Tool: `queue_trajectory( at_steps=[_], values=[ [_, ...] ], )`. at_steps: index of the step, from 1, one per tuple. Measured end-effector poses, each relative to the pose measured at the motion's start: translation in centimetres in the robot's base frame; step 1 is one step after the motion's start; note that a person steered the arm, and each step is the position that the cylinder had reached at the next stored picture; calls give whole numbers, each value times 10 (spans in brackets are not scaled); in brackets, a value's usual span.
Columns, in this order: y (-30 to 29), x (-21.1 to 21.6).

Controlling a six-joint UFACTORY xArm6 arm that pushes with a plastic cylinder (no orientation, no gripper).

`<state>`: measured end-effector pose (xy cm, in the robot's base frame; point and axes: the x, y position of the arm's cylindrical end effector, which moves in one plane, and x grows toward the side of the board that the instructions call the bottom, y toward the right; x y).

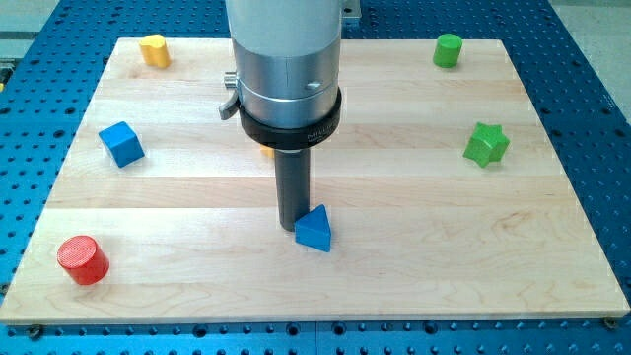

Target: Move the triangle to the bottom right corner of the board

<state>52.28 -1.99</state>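
Observation:
A blue triangle (315,230) lies on the wooden board (414,266), a little below the board's middle. My tip (290,227) rests on the board right at the triangle's left side, touching it or nearly so. The rod rises from there into the large grey arm body that hides the board's upper middle. The board's bottom right corner lies far to the right and below the triangle.
A blue cube (121,144) sits at the left, a red cylinder (82,260) at the bottom left, a yellow block (154,48) at the top left. A green cylinder (448,49) sits at the top right, a green star (485,144) at the right. A small orange-yellow piece (266,152) peeks from behind the arm.

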Motion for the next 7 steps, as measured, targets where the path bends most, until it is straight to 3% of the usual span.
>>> queue_trajectory(
  at_steps=[5, 7],
  values=[
    [38, -8],
    [91, -8]
  ],
)
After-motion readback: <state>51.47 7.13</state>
